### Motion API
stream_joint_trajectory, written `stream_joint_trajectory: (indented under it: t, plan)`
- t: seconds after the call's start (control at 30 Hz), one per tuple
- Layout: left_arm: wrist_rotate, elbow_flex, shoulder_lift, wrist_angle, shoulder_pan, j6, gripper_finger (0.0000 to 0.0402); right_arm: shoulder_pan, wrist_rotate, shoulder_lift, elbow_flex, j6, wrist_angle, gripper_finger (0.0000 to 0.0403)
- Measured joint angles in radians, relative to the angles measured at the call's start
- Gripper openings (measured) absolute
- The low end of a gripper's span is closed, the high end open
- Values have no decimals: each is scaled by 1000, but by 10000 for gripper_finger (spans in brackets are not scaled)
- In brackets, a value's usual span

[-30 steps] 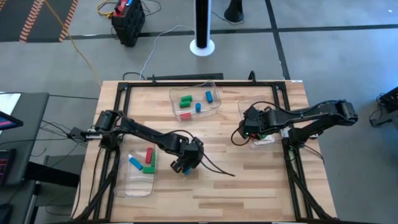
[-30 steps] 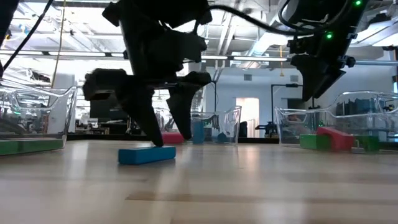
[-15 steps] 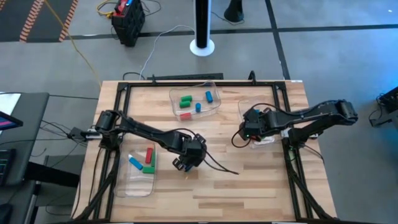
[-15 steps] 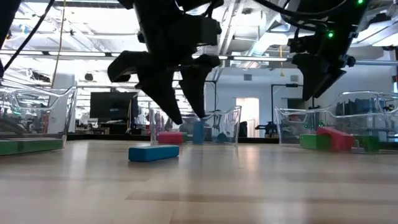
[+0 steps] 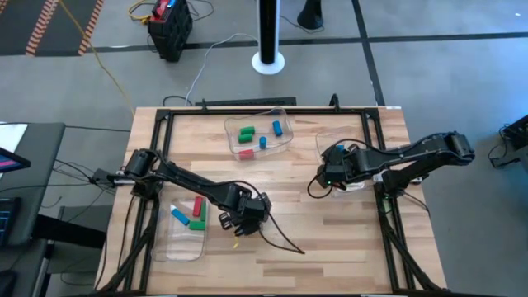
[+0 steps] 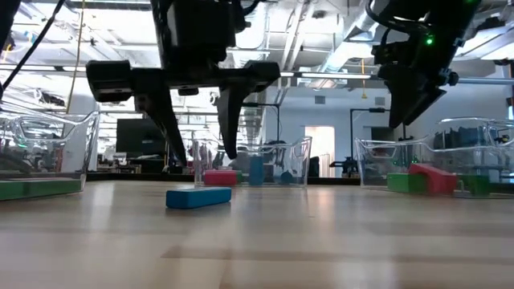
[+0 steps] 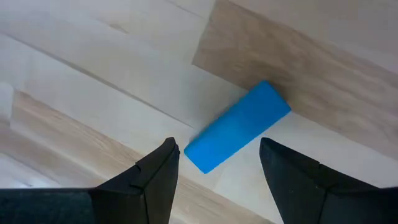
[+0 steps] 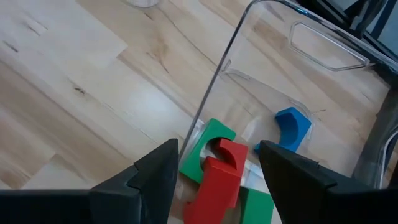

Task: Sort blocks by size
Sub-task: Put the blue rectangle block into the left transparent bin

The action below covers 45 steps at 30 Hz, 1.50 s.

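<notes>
1. While the left gripper [image 6: 199, 152] hangs above the bench [image 5: 330, 231], its jaws stand open and empty, one finger on each side of a blue bar [image 7: 237, 126] seen from the wrist, with clear air between the fingertips and the block.
2. That blue bar [image 6: 198, 197] lies flat on the bare wood near the middle of the bench, tilted across the grain, apart from every tray.
3. Over on the right side, the right gripper [image 5: 328, 175] hovers above the right-hand clear tray [image 8: 323, 50]; its jaws are spread wide and grip nothing.
4. Down in that tray, seen from the right wrist, a red block [image 8: 217, 177] sits against a green block [image 8: 205, 149], with a blue block [image 8: 291, 126] a little apart and another green piece [image 8: 255, 205] beside the red one.
5. At the far edge, the middle tray [image 5: 285, 144] holds two green blocks [image 5: 245, 132], two blue ones [image 5: 278, 127] and a red one [image 5: 245, 153].
6. Near the left arm's base, the left tray [image 5: 183, 247] carries a blue bar [image 5: 179, 215], a red bar [image 5: 197, 205] and a green bar [image 5: 196, 223], all just beside one another.
</notes>
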Motion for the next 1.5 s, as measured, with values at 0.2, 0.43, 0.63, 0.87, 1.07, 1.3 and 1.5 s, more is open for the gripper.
stream_joint_trajectory:
  t: [0.2, 0.43, 0.63, 0.87, 1.07, 1.3, 1.5]
  plan:
    - [31, -26, -2, 3, -1, 97, 218, 5, 1, 0, 0, 0, 2, 255]
    - [28, -99, -2, 80, -2, 211, 218, 5, 2, 0, 0, 0, 6, 255]
    - [26, -100, -2, 121, -3, 256, 218, 5, 2, 0, 0, 0, 8, 255]
    - [53, -99, -2, 126, -3, 318, 218, 5, 2, 0, 0, 0, 14, 255]
    - [65, -99, 44, 126, -3, 323, 218, 5, 2, 0, 0, -6, 33, 255]
    - [45, -95, 73, 125, -8, 324, 217, 16, 4, 0, -1, -9, 35, 255]
    - [46, -86, 70, 114, -4, 324, 194, 17, 6, 0, -1, -9, 33, 255]
